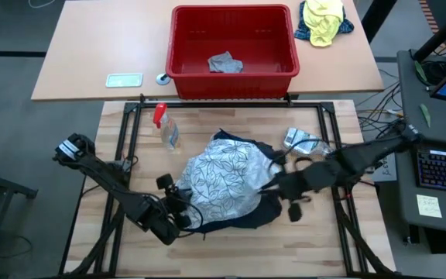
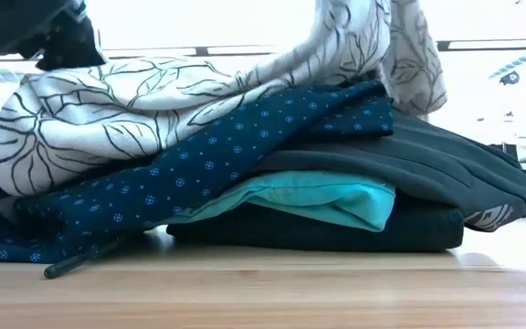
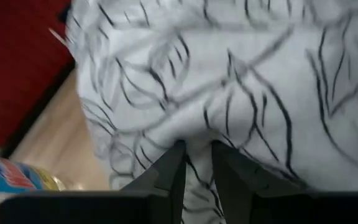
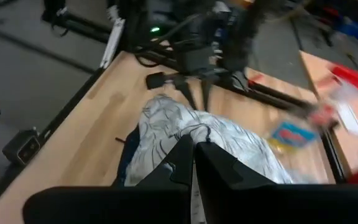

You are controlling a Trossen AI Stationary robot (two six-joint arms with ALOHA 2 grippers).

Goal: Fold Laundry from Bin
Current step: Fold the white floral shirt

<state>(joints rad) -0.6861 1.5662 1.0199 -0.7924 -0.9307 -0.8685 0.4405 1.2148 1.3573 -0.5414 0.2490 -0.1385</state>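
Note:
A white garment with black leaf print (image 1: 223,182) lies draped over a stack of laundry on the wooden table. In the stack are a navy dotted piece (image 2: 199,174), a turquoise one (image 2: 318,196), a dark grey one (image 2: 446,164) and a black one (image 2: 336,233) at the bottom. My left gripper (image 1: 180,205) is at the garment's near left edge, slightly open. My right gripper (image 1: 273,186) is at its right side, shut on it. The red bin (image 1: 180,46) stands on the far table with a light grey garment (image 1: 224,63) lying on its floor. My left gripper is slightly open at the white garment's near left edge (image 3: 196,149), slanting down from the near left. The cloth wrinkles toward the fingers. The rest lies on the stack. My right gripper is shut on the white garment's right side, coming from the table's right. Only a sliver of white (image 4: 194,199) shows between the fingers, which hide the place of contact. That side of the cloth (image 2: 382,37) is drawn up above the stack, out of the low view.
A spray bottle with a red top (image 1: 166,128) lies on the table to the far left of the stack. A pale crumpled object (image 1: 300,139) lies to its far right. A yellow-and-blue cloth bundle (image 1: 324,22) and a flat pale-green rectangular object (image 1: 124,79) flank the bin.

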